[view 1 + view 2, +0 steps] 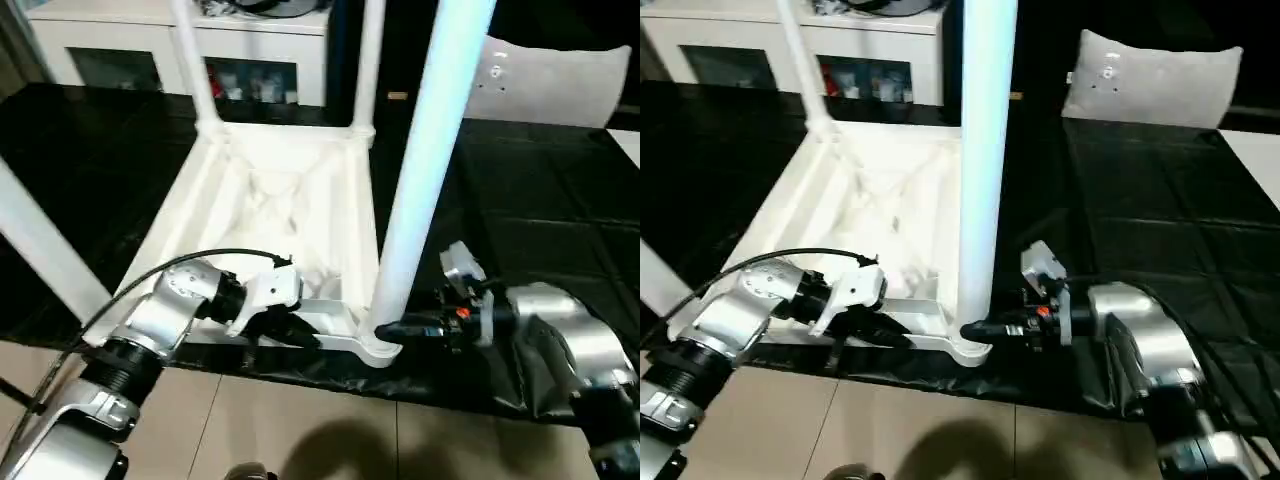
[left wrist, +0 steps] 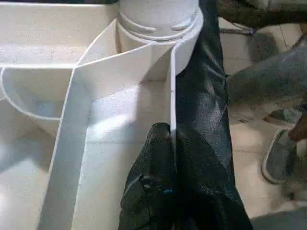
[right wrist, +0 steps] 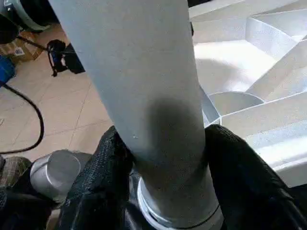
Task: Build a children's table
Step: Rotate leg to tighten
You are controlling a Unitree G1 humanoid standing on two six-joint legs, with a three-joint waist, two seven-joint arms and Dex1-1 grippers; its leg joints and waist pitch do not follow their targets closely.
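Note:
The white table top [image 1: 285, 200] lies upside down on the black work surface, ribs facing up. Two legs stand in the far corner sockets [image 1: 195, 60] [image 1: 368, 60]. A third leg [image 1: 40, 250] slants up at the near left corner. At the near right, a thick leg [image 1: 430, 170] stands upright in its socket [image 1: 380, 348]. My right gripper [image 1: 395, 330] is shut on this leg just above the socket, with a finger on each side [image 3: 165, 158]. My left gripper [image 1: 290, 330] is shut on the top's thin near rim wall [image 2: 171, 139].
The black surface's near edge [image 1: 300, 365] drops to a tiled floor [image 1: 300, 420]. A white cabinet [image 1: 180, 40] stands behind the table and a pale cushion [image 1: 550, 75] lies at the back right. A person's slippered foot [image 2: 280, 158] stands on the floor nearby.

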